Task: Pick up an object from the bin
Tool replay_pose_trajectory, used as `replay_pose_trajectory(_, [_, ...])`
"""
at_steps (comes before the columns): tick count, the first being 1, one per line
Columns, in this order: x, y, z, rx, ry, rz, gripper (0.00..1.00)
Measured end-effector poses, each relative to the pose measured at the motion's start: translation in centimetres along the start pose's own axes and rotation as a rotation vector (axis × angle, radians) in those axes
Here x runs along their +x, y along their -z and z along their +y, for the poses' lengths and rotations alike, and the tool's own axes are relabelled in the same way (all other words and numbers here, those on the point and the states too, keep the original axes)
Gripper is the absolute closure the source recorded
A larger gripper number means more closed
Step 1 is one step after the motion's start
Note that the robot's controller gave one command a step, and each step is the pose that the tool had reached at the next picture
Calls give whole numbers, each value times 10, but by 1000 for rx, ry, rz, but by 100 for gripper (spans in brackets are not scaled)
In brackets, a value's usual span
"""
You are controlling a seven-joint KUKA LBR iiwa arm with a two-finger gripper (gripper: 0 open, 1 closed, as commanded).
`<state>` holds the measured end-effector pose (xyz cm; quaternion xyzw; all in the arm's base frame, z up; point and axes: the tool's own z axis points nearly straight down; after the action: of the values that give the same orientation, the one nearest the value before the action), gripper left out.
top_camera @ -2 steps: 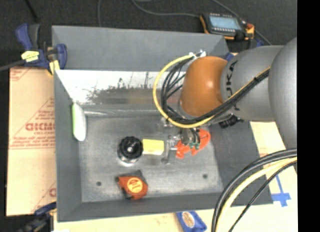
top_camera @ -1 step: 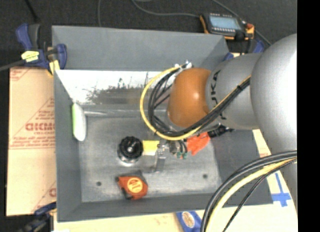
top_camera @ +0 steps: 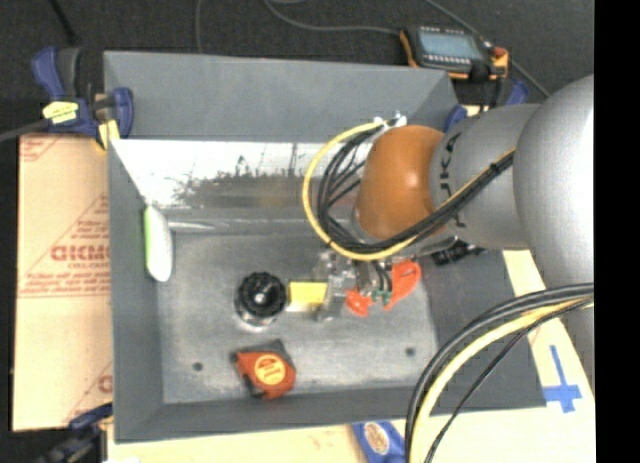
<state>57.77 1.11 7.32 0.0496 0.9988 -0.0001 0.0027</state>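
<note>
Camera view shows us the gripper (top_camera: 336, 291) low over the floor of the grey metal bin (top_camera: 250, 86); we cannot tell how far open it is or whether it holds anything. A small yellow rectangular block (top_camera: 306, 294) lies just beside it, toward the view's left. Beyond that block sits a black round knob-like object (top_camera: 260, 293). An orange plastic tape measure (top_camera: 266, 371) lies below-left of the gripper, and a pale green-white stick (top_camera: 157, 243) is well apart.

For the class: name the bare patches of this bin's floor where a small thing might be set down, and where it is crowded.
Bare floor lies front right, between the orange tape measure and the right wall; also left, between the pale stick and the black round knob. Crowded: the middle, where knob, yellow block and gripper cluster.
</note>
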Motion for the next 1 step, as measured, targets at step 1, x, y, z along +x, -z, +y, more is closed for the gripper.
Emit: replay_pose_trajectory(1, [0,0,0,0,0,0,100])
